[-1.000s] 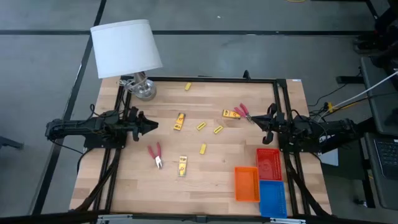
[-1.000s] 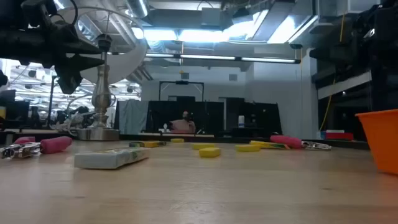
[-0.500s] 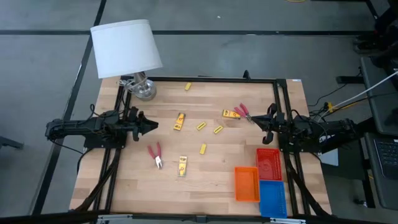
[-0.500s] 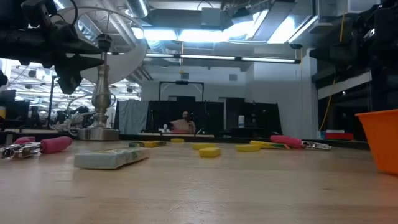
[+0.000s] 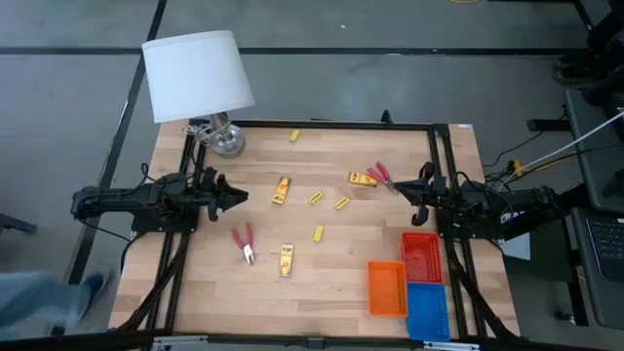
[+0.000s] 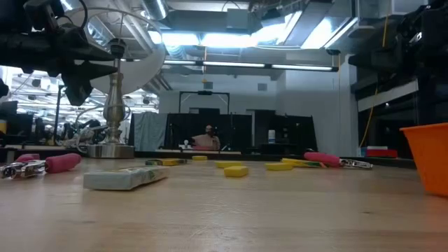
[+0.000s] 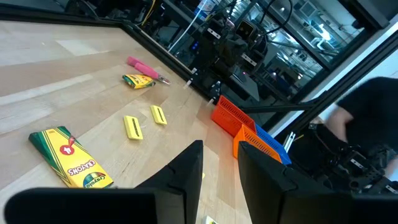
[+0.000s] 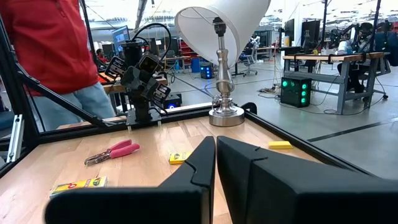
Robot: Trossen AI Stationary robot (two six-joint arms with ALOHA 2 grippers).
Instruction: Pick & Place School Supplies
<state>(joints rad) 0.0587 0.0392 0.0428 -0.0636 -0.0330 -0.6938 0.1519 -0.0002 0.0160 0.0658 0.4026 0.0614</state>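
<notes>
Nothing has been put away yet, as far as the pictures show: the red tray (image 5: 421,255), orange tray (image 5: 386,288) and blue tray (image 5: 426,309) at the right-hand corner of the bench (image 5: 195,283) look empty, and every supply lies loose on the wood. One pair of red-handled pliers (image 5: 244,242) lies near the left arm, the other pair (image 5: 380,175) just beside a crayon pack (image 5: 363,178) close to the right arm. Two more crayon packs (image 5: 282,190) (image 5: 287,259) and four small yellow blocks, one (image 5: 294,136) near the lamp (image 5: 195,78) and three (image 5: 316,198) (image 5: 341,203) (image 5: 318,233) mid-bench, make up the rest, so the whole job remains. The left hand (image 5: 237,198) hangs at the bench's left edge with a narrow gap between its fingers, holding nothing; the right hand (image 5: 398,187) waits at the right edge, fingers nearly touching, also empty. The overhead view gives the full layout, while the left wrist view alone shows the print on the nearest pack. The right wrist view shows a person in a red top standing beyond the bench, only a leg seen from above.
</notes>
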